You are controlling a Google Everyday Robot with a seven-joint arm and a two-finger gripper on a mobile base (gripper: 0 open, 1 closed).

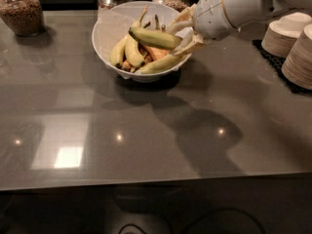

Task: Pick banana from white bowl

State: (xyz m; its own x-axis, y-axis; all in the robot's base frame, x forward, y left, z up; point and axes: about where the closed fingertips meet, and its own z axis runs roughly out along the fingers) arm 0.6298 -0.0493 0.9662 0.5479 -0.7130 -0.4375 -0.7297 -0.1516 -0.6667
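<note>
The gripper (pixel 182 37) sits at the 3 o'clock rim of the white bowl (pixel 104 30), fingers clamped on the right end of the banana (pixel 152 37). Banana lies approx. horizontal over the bowl's middle, above the other bananas (pixel 127 50), w/ its free tip pointing to 9 o'clock. Bowl stands at 12 o'clock on the grey counter (pixel 146 145); stacked beige bowls (pixel 285 33) at 3 o'clock.

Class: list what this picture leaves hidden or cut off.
Camera view:
- banana, right end: hidden inside the gripper at the bowl's right rim.
- white bowl, bottom: covered by other bananas.
- jars: tops cut by upper edge.
- stacked bowls: cut by right edge.
</note>
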